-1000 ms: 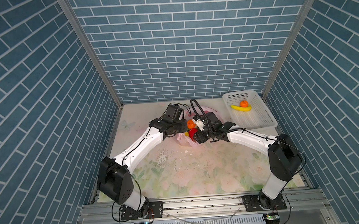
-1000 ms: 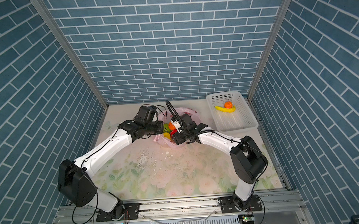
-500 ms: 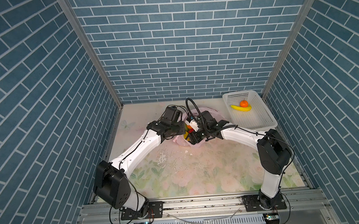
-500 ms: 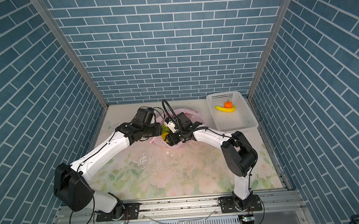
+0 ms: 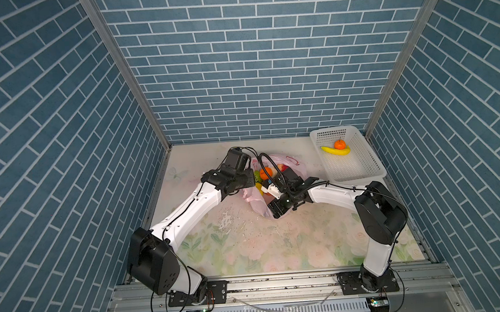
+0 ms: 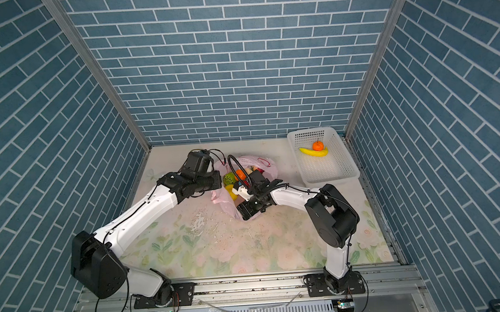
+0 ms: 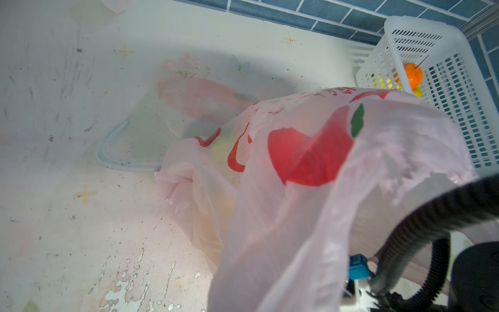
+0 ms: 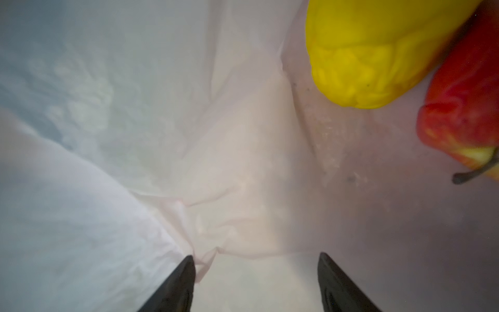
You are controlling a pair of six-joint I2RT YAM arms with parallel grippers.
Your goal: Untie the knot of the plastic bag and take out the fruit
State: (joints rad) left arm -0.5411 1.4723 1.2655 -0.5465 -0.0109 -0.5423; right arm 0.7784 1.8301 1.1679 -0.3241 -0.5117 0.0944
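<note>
Tabletop (image 5: pixel 248 246), fruit (image 5: pixel 267 171) in bag (image 5: pixel 299 168), tangerine (image 5: pixel 339 144), banana (image 5: pixel 334 151) in basket (image 5: pixel 359 168), right jaws wide, left unclear

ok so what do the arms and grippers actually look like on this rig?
Both arms match: left arm and right arm have glossy white tubular links with bulky black joint housings. A thin black cable runs along each link; a ribbed black hose loops over the right wrist. Right gripper has slim, black, tapered fingers. No markings legible.
</note>
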